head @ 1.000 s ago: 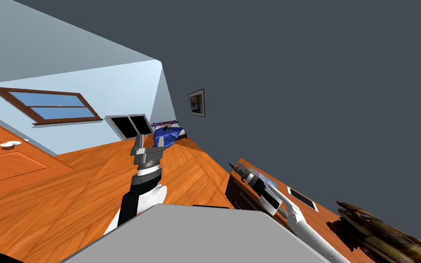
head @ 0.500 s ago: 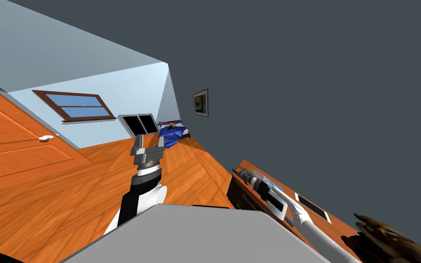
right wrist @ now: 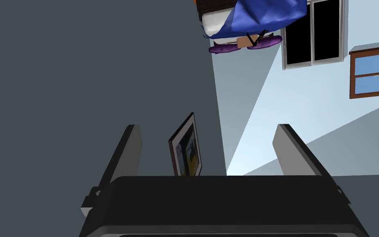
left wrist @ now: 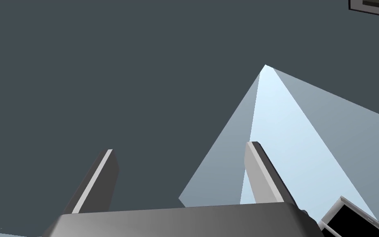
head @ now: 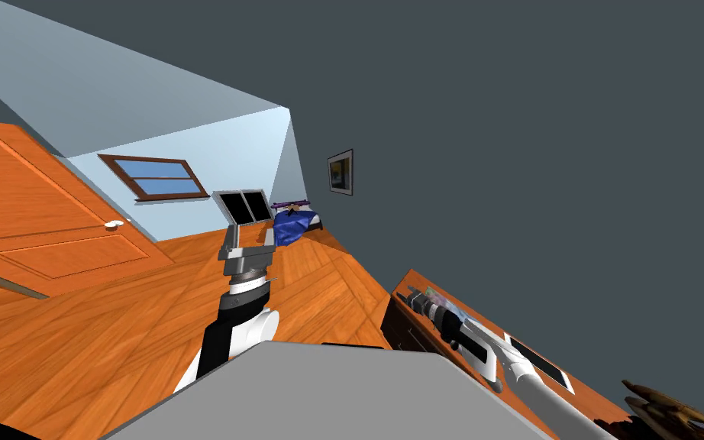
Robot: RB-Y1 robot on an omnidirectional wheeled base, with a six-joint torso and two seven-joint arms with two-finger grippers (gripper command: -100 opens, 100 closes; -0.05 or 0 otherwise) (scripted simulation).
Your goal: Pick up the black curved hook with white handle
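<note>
A: What kind of room is this, and what is underfoot?

B: A room with a bed and an orange wood-plank floor (head: 114, 328). Take twelve o'clock as straight ahead of the robot. A panelled wooden door (head: 45, 206) with a white knob (head: 114, 224) stands at ten. At eleven, a brown-framed window (head: 161, 176) showing blue sky sits in a pale blue wall (head: 213, 145). Just beside it is a white frame (head: 242, 206) holding two black panes. The bed (head: 293, 225), under a blue cover, lies at twelve against the far wall, with a purple shape (head: 291, 204) at its head. A dark grey wall (head: 534, 153) spans one to three, with a small framed picture (head: 340, 172) hanging at one.

A: Is there a work surface?

B: A wooden tabletop (head: 589, 397) runs along the dark wall at three, with dark drawer fronts (head: 400, 325) under its far end. A white-edged black rectangle (head: 539, 364) lies flat on it. A brown spiky shape (head: 671, 416) sits at four, too cut off to name.

A: And the arms and the hook?

B: The left gripper (left wrist: 180, 147) is raised above the floor just short of twelve, fingers released and wide apart. The right gripper (right wrist: 206, 127) reaches over the tabletop's far end at two, fingers likewise released. I cannot tell where the hook is.
</note>
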